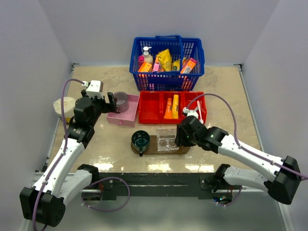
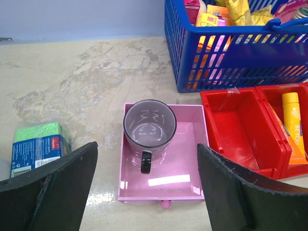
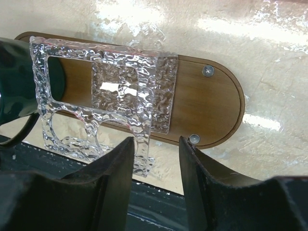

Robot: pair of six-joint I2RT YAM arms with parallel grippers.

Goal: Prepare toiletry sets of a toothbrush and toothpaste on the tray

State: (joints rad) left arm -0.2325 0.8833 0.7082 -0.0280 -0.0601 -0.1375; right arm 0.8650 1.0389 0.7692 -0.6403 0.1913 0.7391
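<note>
my right pincer (image 3: pixel 155 142) | jaws half-open, straddling the near edge of a clear rippled plastic holder (image 3: pixel 110 91), not clamped | dark brown wooden oblong tray (image 3: pixel 207 103) just ahead of me, under that holder

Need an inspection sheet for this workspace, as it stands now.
Surface: marbled beige table, glossy glare.
Job's things: tray holds no toothbrush or toothpaste; two toothpaste tubes in the red bin's middle compartment, toothbrush in its right one.
Clutter: green mug and clear holder on the tray; grey mug in the pink box; stocked blue basket; sponge pack.
Grippers: left end effector open, facing the pink box; right end effector jaws apart, astride the clear holder's edge.
Cables: purple cable arcing off each arm.
Surroundings: plain white walls.
</note>
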